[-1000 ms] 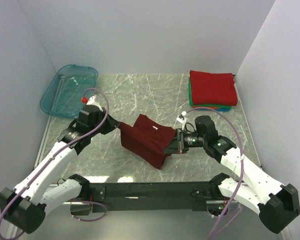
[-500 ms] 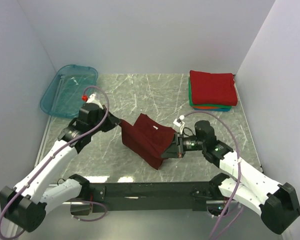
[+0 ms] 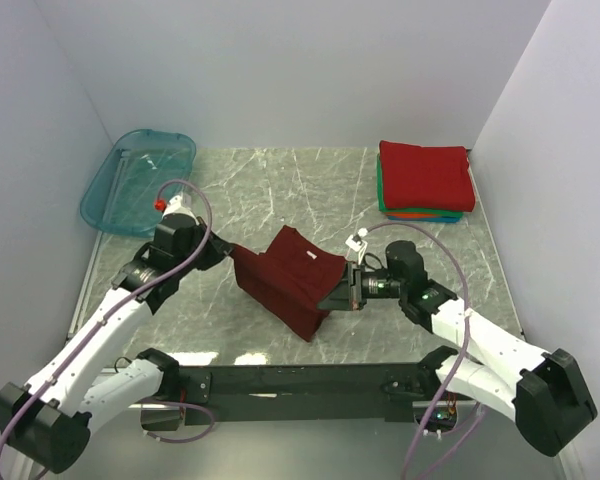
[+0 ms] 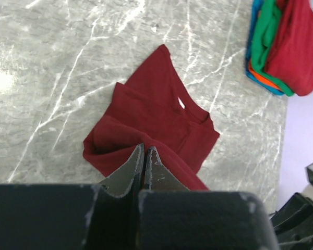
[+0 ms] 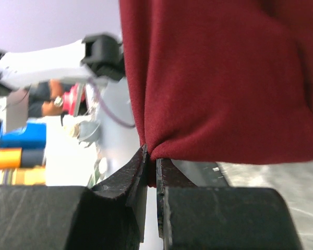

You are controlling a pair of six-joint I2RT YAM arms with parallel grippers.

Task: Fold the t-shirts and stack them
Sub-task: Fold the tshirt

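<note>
We clamp our left gripper (image 3: 226, 250) on one edge of the maroon t-shirt (image 3: 285, 280) and our right gripper (image 3: 337, 296) on the opposite edge. The shirt is stretched between them, well apart from the folded stack (image 3: 423, 178), to its near left.

The right gripper (image 5: 151, 159) is pinching the lower folded corner of the maroon t-shirt (image 5: 224, 73); its two dark fingers (image 5: 126, 179) are pressing on the cloth with barely a slit between them; the shirt is spreading as a broad, smooth sheet across the upper right; behind it, at left, a blurred white arm (image 5: 47, 60) with a black joint is reaching across; a purple cable (image 5: 112, 115) is looping beneath that arm; the grey marble table (image 5: 281, 179) is showing at lower right.
</note>
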